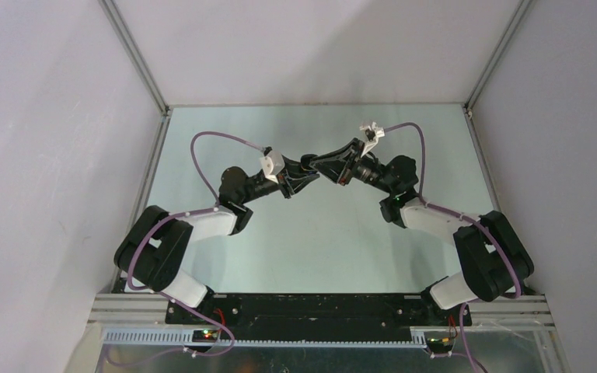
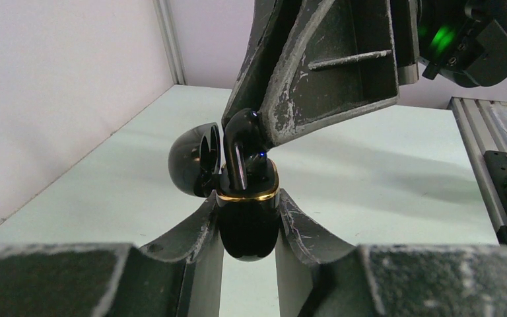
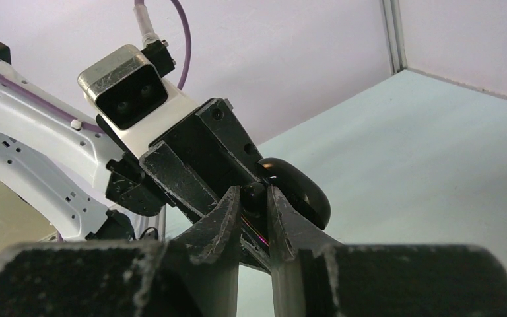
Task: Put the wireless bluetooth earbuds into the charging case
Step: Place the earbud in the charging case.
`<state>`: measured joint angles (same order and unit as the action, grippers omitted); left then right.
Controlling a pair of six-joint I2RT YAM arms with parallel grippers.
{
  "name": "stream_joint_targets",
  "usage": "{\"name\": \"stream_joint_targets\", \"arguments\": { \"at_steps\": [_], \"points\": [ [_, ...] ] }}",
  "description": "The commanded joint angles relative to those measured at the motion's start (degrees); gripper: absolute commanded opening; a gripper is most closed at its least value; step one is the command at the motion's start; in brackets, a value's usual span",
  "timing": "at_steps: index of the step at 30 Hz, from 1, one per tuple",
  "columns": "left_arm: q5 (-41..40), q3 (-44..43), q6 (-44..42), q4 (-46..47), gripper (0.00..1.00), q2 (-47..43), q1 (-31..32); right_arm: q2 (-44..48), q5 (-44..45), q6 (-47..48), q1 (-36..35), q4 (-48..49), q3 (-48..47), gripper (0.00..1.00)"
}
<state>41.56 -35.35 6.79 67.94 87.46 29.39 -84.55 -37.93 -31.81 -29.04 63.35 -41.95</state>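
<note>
My left gripper (image 2: 248,197) is shut on the glossy black charging case (image 2: 247,228), which has a gold rim. The case is held above the table with its lid (image 2: 190,162) swung open to the left. A black earbud (image 2: 241,142) stands stem-down in the case's mouth, pinched in my right gripper (image 3: 253,191), whose fingers (image 2: 317,72) come down from above. In the right wrist view the earbud (image 3: 252,199) shows as a dark knob between the fingertips, with the lid (image 3: 302,189) just behind. Both grippers meet above mid-table (image 1: 311,165). No other earbuds show.
The pale green table (image 1: 319,241) is boxed in by white walls with metal corner posts (image 1: 136,58). Purple cables (image 1: 206,148) loop over both arms. The left wrist camera block (image 3: 129,89) sits close in front of the right gripper.
</note>
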Motion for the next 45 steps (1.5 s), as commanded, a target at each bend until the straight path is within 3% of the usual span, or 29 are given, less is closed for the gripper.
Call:
{"name": "stream_joint_targets", "arguments": {
  "at_steps": [1,15,29,45],
  "points": [
    [-0.67,-0.95,-2.84,3.61,0.03,-0.71,0.06,1.45,-0.46,0.71,-0.19,-4.22,-2.20,0.22],
    [-1.46,-0.38,-6.04,0.22,0.04,-1.27,0.14,2.49,-1.95,4.97,-1.27,-18.65,-7.33,0.22],
    [-2.28,-0.01,-4.93,0.83,0.05,-1.99,-0.01,3.05,-1.01,9.67,-2.69,-27.12,-9.02,0.22],
    [-1.99,-0.68,1.25,4.00,0.05,-1.70,-0.47,3.69,-2.91,9.04,-1.88,-23.38,-7.22,0.21]
  ]
}}
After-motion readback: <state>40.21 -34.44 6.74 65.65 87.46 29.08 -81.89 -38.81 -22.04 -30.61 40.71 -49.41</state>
